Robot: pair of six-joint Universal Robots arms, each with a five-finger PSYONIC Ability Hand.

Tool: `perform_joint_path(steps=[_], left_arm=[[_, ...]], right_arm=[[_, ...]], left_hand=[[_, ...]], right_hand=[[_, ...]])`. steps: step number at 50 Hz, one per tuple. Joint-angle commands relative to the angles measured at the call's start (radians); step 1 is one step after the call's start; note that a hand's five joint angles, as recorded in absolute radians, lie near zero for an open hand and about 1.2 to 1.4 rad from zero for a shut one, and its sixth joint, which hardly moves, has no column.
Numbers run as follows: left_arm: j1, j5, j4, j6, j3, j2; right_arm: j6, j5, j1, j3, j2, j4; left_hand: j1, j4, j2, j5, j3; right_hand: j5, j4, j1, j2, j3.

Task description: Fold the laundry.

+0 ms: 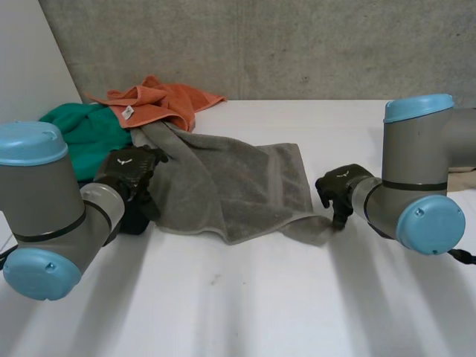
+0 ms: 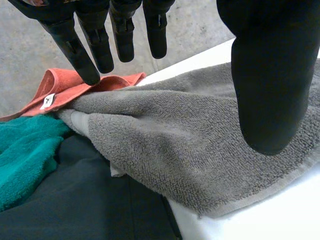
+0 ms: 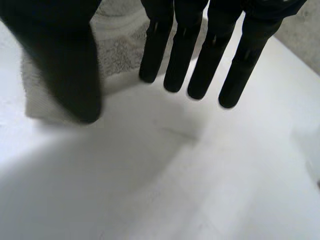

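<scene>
A grey towel (image 1: 238, 182) lies crumpled and part spread across the middle of the white table (image 1: 245, 297). My left hand (image 1: 132, 169) hovers at its left edge, open. In the left wrist view the straight fingers (image 2: 95, 45) point over the far end of the grey towel (image 2: 175, 145) and the thumb hangs above its near hem, holding nothing. My right hand (image 1: 338, 186) is at the towel's front right corner, open. In the right wrist view its straight fingers (image 3: 190, 45) hang above bare table, and the thumb is over the corner of the grey towel (image 3: 117, 55).
An orange towel (image 1: 160, 100) with a white tag lies bunched at the back left, partly on the grey one. A teal cloth (image 1: 85, 126) sits left of it, and a dark cloth (image 2: 90, 200) lies under my left hand. The concrete wall (image 1: 297, 44) runs along the back.
</scene>
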Motion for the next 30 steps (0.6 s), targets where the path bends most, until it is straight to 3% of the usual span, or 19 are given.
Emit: perform_joint_path(steps=[1, 10, 21, 26, 30], left_arm=[[-0.004, -0.002, 0.001, 0.009, 0.000, 0.001], [-0.001, -0.001, 0.003, 0.009, -0.002, 0.004], [-0.001, 0.001, 0.001, 0.008, -0.005, 0.004], [0.006, 0.001, 0.003, 0.008, -0.006, -0.001], [0.006, 0.005, 0.001, 0.011, -0.002, -0.014]], right_arm=[[0.156, 0.021, 0.014, 0.012, -0.042, 0.018], [0.271, -0.011, 0.036, 0.059, -0.067, 0.023], [0.389, -0.014, 0.057, -0.043, 0.074, 0.000], [0.446, -0.019, 0.075, -0.092, 0.094, 0.035], [0.444, -0.023, 0.086, -0.093, -0.001, 0.044]], left_hand=[[-0.027, -0.017, -0.015, 0.000, -0.016], [-0.024, -0.015, -0.012, 0.003, -0.013], [-0.027, -0.017, -0.015, 0.000, -0.016], [-0.042, -0.032, -0.030, -0.014, -0.030], [-0.077, -0.067, -0.065, -0.050, -0.065]], right_hand=[[-0.134, -0.143, -0.122, -0.123, -0.141], [-0.202, -0.211, -0.190, -0.190, -0.209], [-0.164, -0.173, -0.152, -0.152, -0.171], [0.684, 0.675, 0.696, 0.695, 0.677], [0.685, 0.676, 0.697, 0.697, 0.678]])
